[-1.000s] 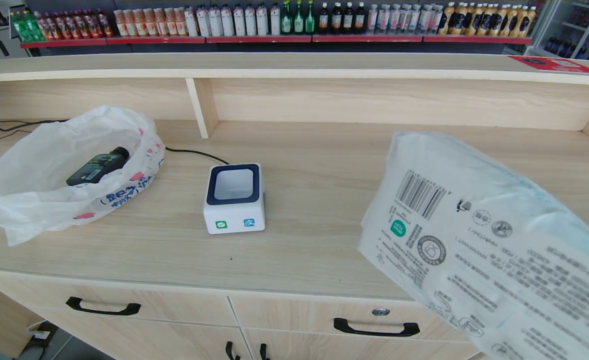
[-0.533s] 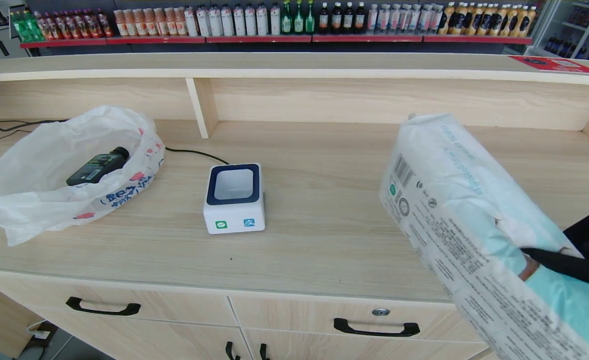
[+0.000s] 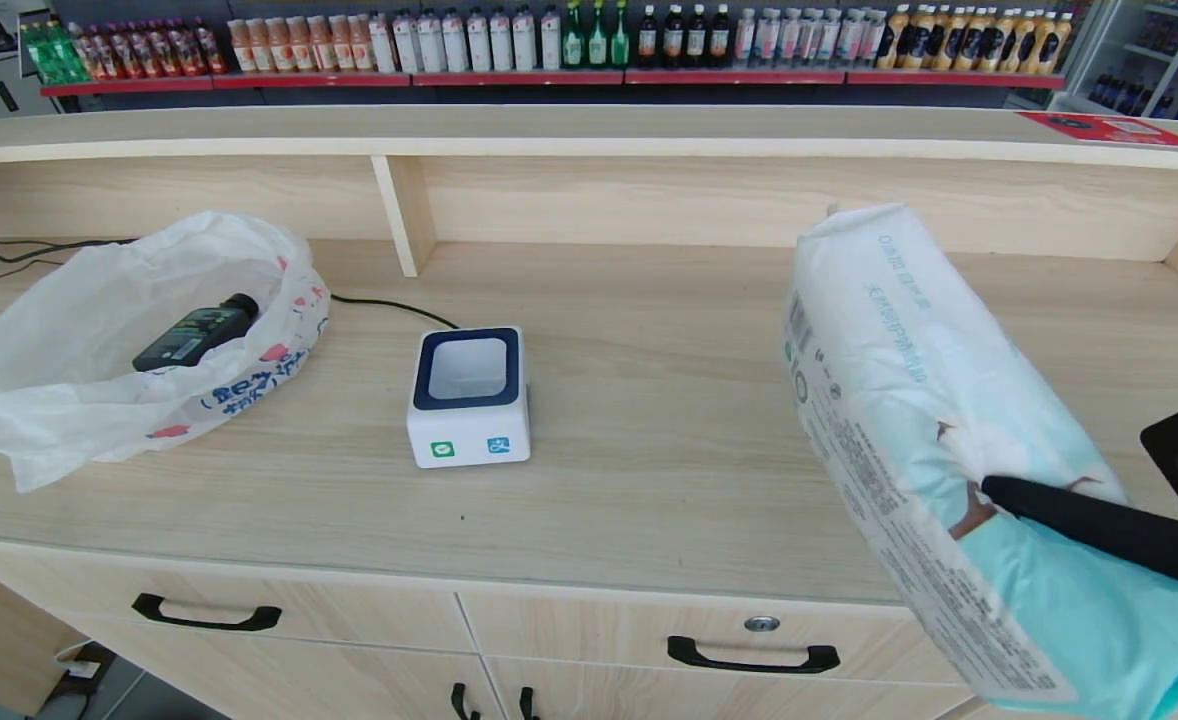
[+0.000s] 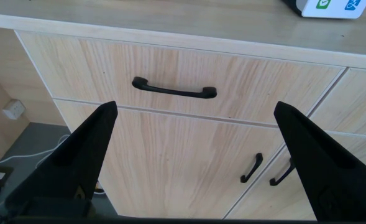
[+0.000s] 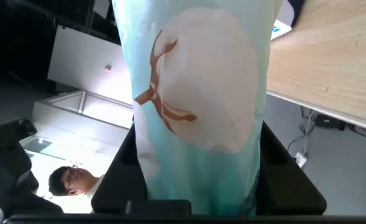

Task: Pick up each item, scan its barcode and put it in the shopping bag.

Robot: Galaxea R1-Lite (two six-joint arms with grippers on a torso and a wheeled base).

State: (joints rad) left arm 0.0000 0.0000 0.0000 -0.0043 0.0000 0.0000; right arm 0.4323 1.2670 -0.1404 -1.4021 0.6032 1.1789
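The soft white-and-aqua plastic-wrapped pack [image 3: 909, 400] is held in the air at the right of the head view, well apart from the scanner. A second ago its printed back panel faced the camera. It has since rolled edge-on and come down, and the barcode [image 3: 797, 325] is now a narrow strip facing frame-left. Judgement: scan not yet made; the pack must still cross to the scanner.

The right gripper [image 5: 198, 134] pinches the pack between black fingers, and the crinkled film bulges around them.

The white cube scanner with a dark blue-rimmed window [image 3: 469, 395] sits at centre on the pale wood-grain counter [image 3: 649, 300]. The thin, rumpled white plastic shopping bag [image 3: 49, 400] at left holds a dark bottle [image 3: 194, 333].

The left gripper [image 4: 192, 118] hangs before the drawers, fingers spread, empty.
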